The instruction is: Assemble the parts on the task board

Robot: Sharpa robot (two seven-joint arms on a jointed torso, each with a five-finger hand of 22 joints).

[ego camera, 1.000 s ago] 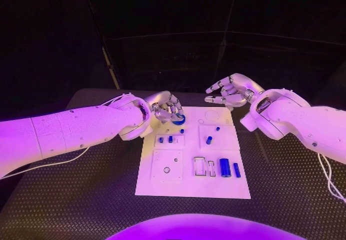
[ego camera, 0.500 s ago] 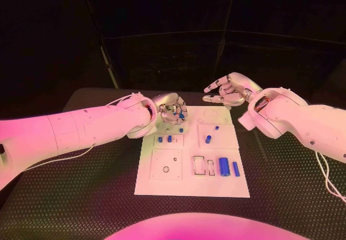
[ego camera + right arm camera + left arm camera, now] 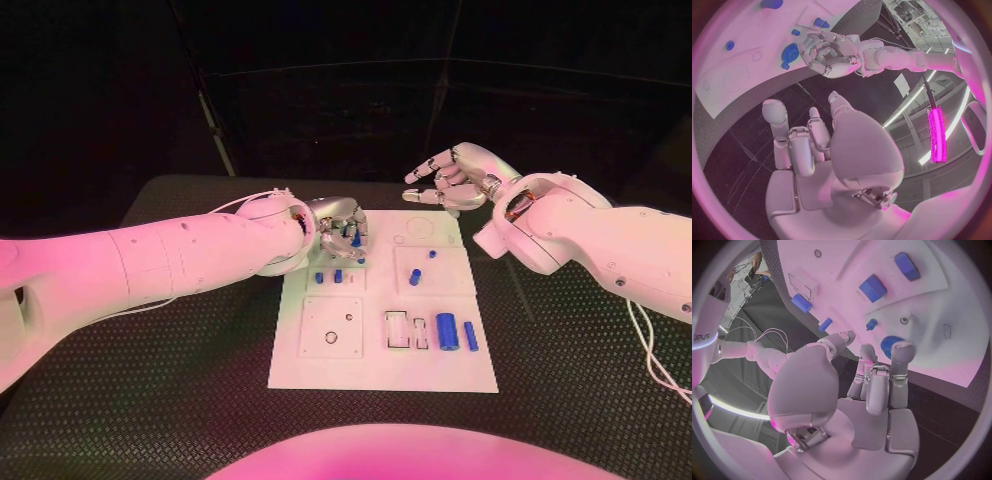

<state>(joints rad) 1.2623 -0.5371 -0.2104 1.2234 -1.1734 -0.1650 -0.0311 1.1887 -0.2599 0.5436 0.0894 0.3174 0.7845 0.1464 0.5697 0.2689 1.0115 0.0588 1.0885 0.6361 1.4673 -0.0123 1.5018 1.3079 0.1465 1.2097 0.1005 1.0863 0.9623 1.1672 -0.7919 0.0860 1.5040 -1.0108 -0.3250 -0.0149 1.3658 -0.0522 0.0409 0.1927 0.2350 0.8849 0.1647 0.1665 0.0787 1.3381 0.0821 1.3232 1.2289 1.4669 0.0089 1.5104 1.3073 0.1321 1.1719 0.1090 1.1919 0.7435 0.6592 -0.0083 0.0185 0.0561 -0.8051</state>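
Head view: white board (image 3: 378,372) lies mid-table, left hand (image 3: 338,229) over its far left corner and right hand (image 3: 454,178) beyond its far edge with fingers apart, empty; left wrist view: fingers (image 3: 902,356) loosely curled above a blue gear (image 3: 890,346), holding nothing; right wrist view confirms both.

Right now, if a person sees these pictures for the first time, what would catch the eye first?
First the white rectangular task board in the middle of the black table, dotted with small blue parts. Next the silver left hand over the board's far left corner, fingers curled above a round blue toothed part. The silver right hand hangs open beyond the far edge.
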